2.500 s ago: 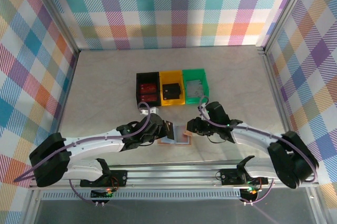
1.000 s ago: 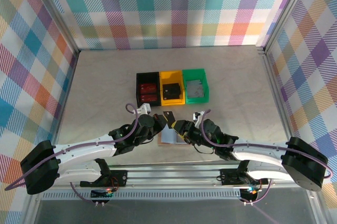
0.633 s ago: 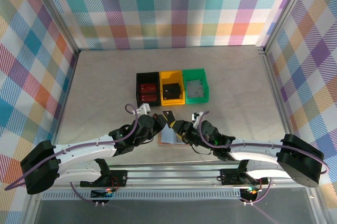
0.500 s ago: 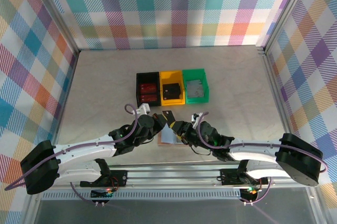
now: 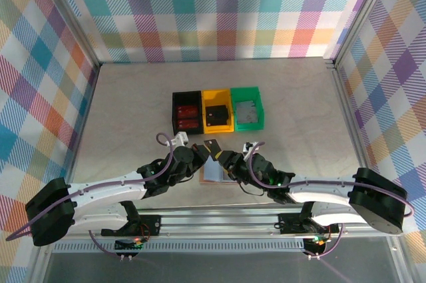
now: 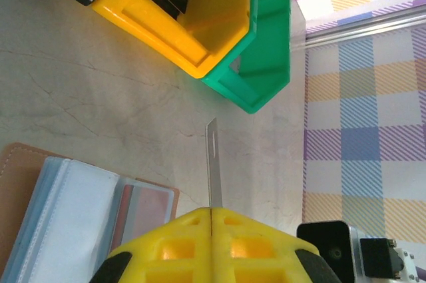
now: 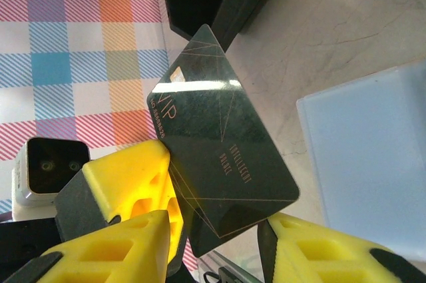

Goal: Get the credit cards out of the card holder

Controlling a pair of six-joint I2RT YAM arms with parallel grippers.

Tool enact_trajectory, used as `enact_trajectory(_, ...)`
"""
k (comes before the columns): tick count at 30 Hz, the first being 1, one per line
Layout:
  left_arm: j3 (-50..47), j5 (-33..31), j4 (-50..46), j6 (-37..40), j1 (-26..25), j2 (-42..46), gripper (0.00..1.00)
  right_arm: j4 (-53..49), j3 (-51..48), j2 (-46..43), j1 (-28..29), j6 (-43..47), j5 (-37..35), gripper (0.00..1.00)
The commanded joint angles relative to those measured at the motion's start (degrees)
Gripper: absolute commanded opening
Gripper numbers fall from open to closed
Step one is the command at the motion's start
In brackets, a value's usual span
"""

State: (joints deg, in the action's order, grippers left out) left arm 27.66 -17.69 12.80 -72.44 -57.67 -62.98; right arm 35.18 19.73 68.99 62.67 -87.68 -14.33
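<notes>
A black credit card [image 7: 219, 163] is out of the open card holder [image 5: 212, 174] lying on the table [image 5: 133, 110] — clamped in the left gripper [image 6: 212, 213], the right gripper [image 7: 216, 250] fingers apart astride it — so handover and any remaining cards look left.

Row of bins [image 5: 217, 111] behind, card holder [image 5: 212, 175] before them on table [image 5: 133, 110], card [image 5: 213, 146] between (raised)

Left white arm [image 5: 106, 193] and right white arm [image 5: 319, 190] angled inward. Left gripper [image 6: 210, 215] pinched dark thin plastic card [image 7: 219, 143]; right gripper [image 7: 216, 233] jaws stood apart.
</notes>
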Motion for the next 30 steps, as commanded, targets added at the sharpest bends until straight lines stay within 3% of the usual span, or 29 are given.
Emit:
enact_trajectory(1, -1.08, -0.40, 1.96, -0.66, -0.78, 1.54, 0.00, 4.79, 2.53, 1.67, 0.43, -0.37, -1.08, 0.39)
enact_trajectory(30, -3.17, -0.63, 4.08, -2.45, -1.04, 2.25, 0.00, 7.60, 2.68, 1.51, 0.78, 3.28, -6.20, 0.23)
